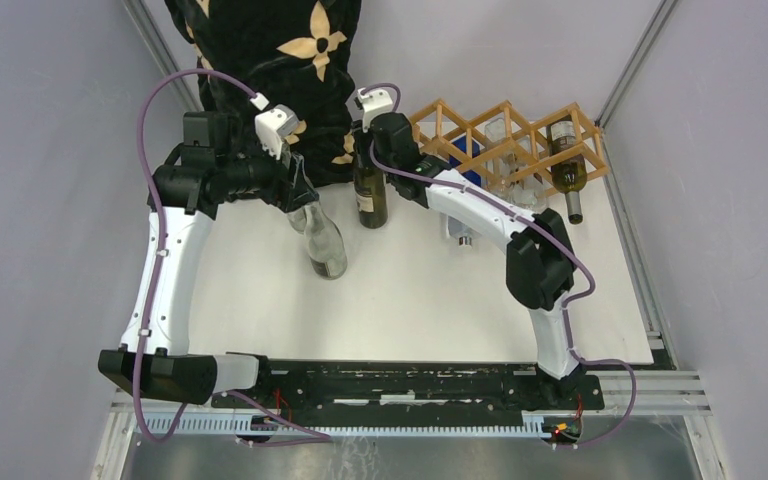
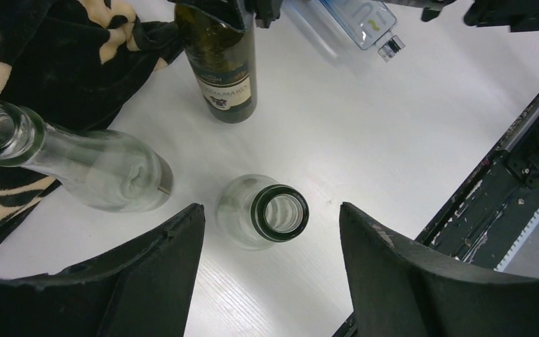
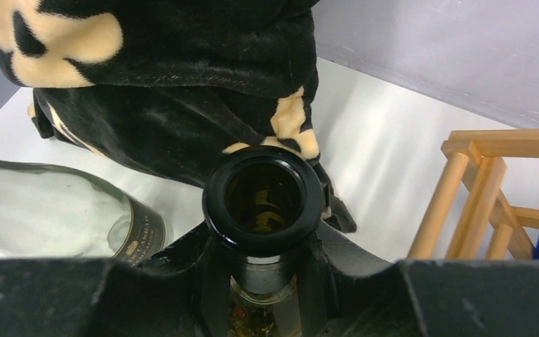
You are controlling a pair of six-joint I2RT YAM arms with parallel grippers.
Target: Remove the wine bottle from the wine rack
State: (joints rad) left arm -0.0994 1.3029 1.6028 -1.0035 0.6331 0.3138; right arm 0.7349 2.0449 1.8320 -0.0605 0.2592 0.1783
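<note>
The light wooden wine rack [image 1: 505, 135] stands at the back right, and its end shows in the right wrist view [image 3: 477, 189]. A green bottle [image 1: 567, 165] still lies in its right cell, neck toward the front. A dark green wine bottle [image 1: 368, 195] stands upright on the white table, left of the rack. My right gripper [image 1: 370, 135] is shut on its neck just under the lip [image 3: 263, 203]. My left gripper [image 1: 295, 185] is open above a clear empty bottle [image 2: 267, 214], whose mouth sits between the fingers [image 2: 161, 267]. It holds nothing.
A second clear bottle [image 2: 77, 165] stands by the black cloth with tan flowers [image 1: 270, 60] at the back. A blue-labelled plastic bottle [image 1: 460, 235] lies under the right arm. A clear bottle [image 1: 500, 150] lies in the rack. Grey walls close both sides.
</note>
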